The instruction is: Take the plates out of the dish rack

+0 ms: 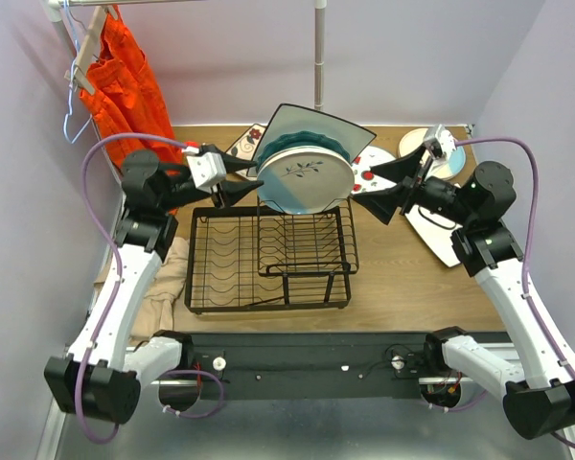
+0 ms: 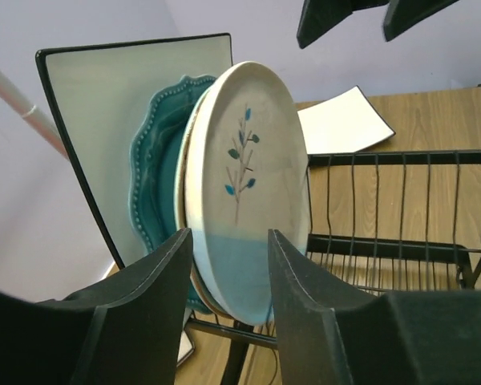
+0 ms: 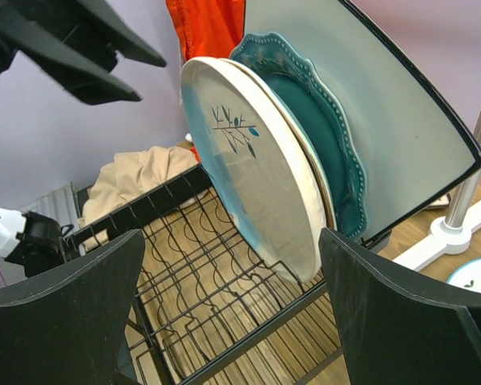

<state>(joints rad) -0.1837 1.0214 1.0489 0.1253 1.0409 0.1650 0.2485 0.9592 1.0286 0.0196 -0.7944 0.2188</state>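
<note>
Standing on edge at the far end of the dish rack [image 1: 268, 259], four plates are flanked by both grippers.

A cream plate with a leaf sprig [image 1: 302, 177] is stacked at the front, a second round plate and a teal scalloped plate [image 1: 307, 140] are set just behind it, and a pale square plate with a black rim [image 1: 311, 120] is leaned at the back. The left gripper [image 1: 238, 178] is placed at the cream plate's left rim, jaws apart and wider than the rim, one finger on each side of it in the left wrist view [image 2: 228, 237]; contact can't be confirmed. The right gripper [image 1: 362, 184] is held wide open near the stack's right rim, nothing gripped. More plates are laid flat on the table [image 1: 402, 278] behind and to the right of the rack.
</note>
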